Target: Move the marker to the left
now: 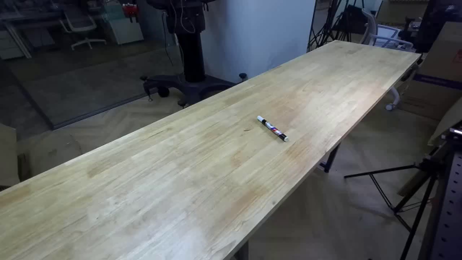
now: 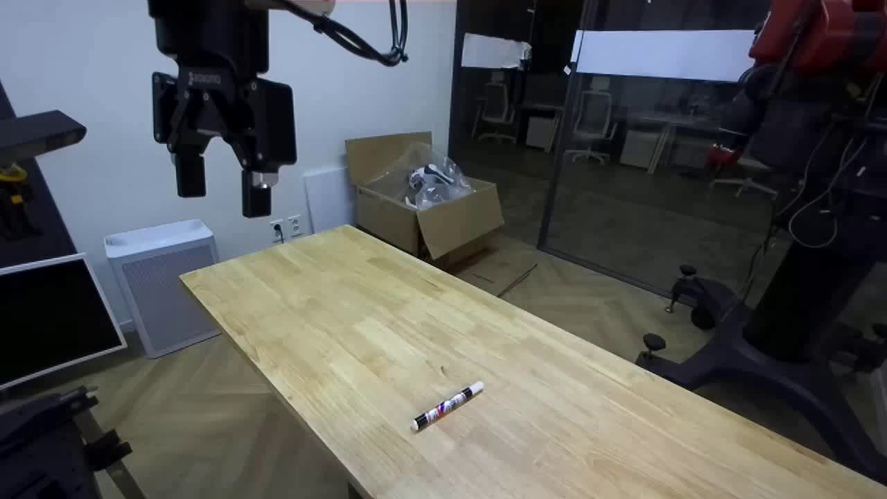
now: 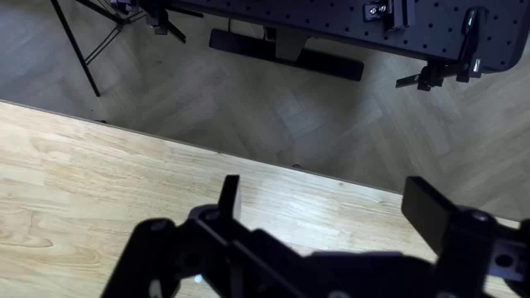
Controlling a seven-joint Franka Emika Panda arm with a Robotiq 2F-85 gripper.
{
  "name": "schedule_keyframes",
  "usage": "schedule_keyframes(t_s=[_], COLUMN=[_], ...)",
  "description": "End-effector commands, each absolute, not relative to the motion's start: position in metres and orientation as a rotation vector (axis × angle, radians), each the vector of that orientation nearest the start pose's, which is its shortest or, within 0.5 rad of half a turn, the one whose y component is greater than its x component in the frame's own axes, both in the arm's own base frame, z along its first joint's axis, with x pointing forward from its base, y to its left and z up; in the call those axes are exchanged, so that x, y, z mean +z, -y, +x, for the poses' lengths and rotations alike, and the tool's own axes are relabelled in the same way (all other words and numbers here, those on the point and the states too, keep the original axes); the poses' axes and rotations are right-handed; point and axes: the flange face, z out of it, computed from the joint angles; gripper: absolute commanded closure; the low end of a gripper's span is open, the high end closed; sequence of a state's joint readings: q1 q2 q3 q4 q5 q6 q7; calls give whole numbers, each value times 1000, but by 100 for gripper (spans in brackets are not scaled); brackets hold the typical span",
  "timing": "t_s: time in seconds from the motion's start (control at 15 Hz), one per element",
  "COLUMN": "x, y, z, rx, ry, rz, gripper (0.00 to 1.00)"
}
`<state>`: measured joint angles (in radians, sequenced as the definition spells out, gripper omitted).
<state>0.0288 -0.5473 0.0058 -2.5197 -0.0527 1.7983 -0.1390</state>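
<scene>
Marker (image 2: 448, 406) on table (image 2: 332, 305), claw (image 2: 223, 198) higher, apart

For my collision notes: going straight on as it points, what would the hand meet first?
Pointing down, the open hand would probably meet the wooden table, near its edge; depth is unclear, so it might slip past toward the floor.
</scene>
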Motion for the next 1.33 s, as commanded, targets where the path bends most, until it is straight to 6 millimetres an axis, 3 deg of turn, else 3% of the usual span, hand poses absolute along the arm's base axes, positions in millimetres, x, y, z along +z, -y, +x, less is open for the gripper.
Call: schedule_keyframes(t_s=[0.0, 0.8, 1.0, 1.27], x=[451, 453, 455, 449], y=[-8, -5, 22, 85], z=[360, 363, 381, 409], rx=[282, 232, 52, -169], ry=[299, 260, 144, -5], rz=[-3159, -3180, -3226, -3238], gripper=[0, 0, 0, 0])
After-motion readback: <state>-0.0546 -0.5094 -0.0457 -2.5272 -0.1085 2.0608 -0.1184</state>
